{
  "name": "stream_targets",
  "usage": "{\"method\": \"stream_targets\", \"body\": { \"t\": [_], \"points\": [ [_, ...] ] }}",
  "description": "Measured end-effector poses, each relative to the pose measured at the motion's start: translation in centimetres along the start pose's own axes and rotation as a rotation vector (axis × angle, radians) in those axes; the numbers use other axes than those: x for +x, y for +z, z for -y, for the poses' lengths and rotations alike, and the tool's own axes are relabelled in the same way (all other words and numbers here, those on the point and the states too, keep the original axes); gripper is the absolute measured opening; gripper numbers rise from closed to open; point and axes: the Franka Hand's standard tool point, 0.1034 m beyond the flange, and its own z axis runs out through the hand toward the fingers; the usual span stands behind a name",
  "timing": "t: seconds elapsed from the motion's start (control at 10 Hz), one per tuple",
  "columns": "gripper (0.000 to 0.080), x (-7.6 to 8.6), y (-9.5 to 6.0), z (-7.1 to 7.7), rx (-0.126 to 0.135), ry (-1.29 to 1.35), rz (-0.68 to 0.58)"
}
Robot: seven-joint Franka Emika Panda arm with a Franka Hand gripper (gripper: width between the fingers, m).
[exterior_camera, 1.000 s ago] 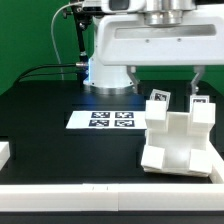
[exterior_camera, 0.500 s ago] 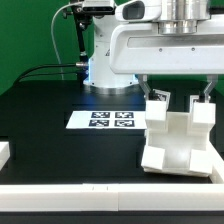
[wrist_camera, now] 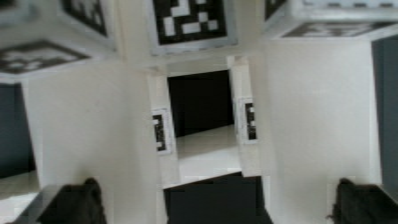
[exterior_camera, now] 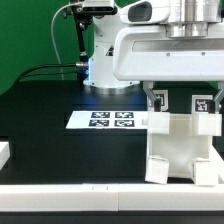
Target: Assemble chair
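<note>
Chair at the table's near edge
The chair point(exterior_camera: 182, 148) stands toward the exterior view's right, beneath the gripper point(exterior_camera: 180, 98); the marker board point(exterior_camera: 110, 120) lies left, behind.

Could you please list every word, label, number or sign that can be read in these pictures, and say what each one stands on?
No readable words, brands or numbers appear in either view.
Square black-and-white marker tags, patterns and not text, stand on the chunky white plastic chair.
The same kind of tags, four of them, stand on the thin flat white marker board.
In the wrist view the chair's tags are partly blurred.
</note>
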Motion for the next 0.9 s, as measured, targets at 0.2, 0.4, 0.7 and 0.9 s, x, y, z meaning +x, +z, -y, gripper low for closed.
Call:
{"method": "stream_targets", "body": {
  "t": [0.2,0.4,0.7,0.9],
  "points": [
    [0.0649,0.04,0.04,-0.03,0.000,0.000,-0.001],
    [0.0649,0.04,0.04,-0.03,0.000,0.000,-0.001],
    [0.0649,0.04,0.04,-0.03,0.000,0.000,-0.001],
    [0.0649,0.04,0.04,-0.03,0.000,0.000,-0.001]
  ]
}}
